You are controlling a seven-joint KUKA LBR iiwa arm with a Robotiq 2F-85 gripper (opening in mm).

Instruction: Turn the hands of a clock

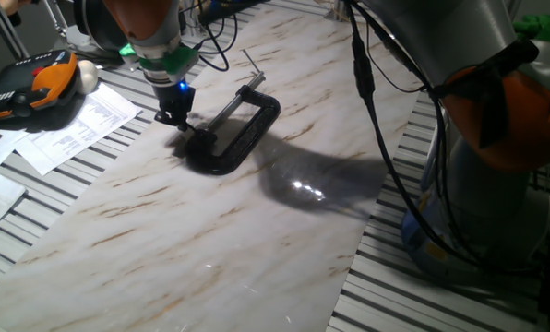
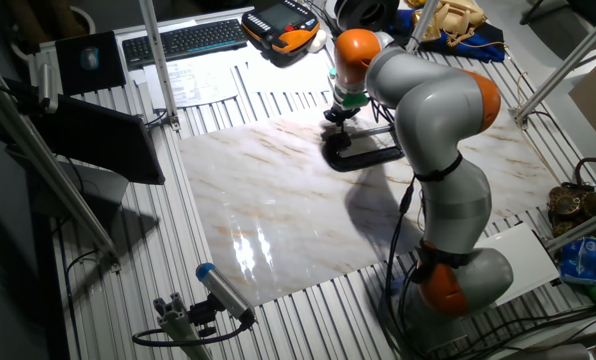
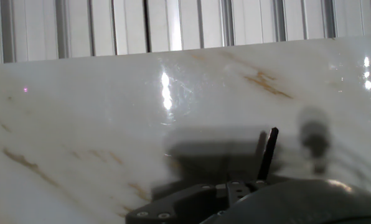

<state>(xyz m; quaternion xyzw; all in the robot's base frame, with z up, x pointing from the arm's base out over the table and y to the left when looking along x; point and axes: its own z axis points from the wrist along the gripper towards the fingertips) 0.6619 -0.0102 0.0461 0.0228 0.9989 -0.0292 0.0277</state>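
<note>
The object is a black C-clamp [image 1: 243,138] with a long silver screw rod [image 1: 231,103], lying on the marble board [image 1: 210,240]. It also shows in the other fixed view [image 2: 363,155]. My gripper [image 1: 175,118] hangs just over the clamp's rounded left end, fingers together and pointing down; it also shows in the other fixed view [image 2: 338,118]. In the hand view my closed fingertips, thin and dark, stand up from the gripper.
An orange and black pendant [image 1: 35,83] and papers [image 1: 81,124] lie left of the board. A keyboard [image 2: 183,38] is at the far edge. Black cables [image 1: 363,83] hang from the arm over the board's right side. The slatted table [image 1: 423,277] surrounds the board.
</note>
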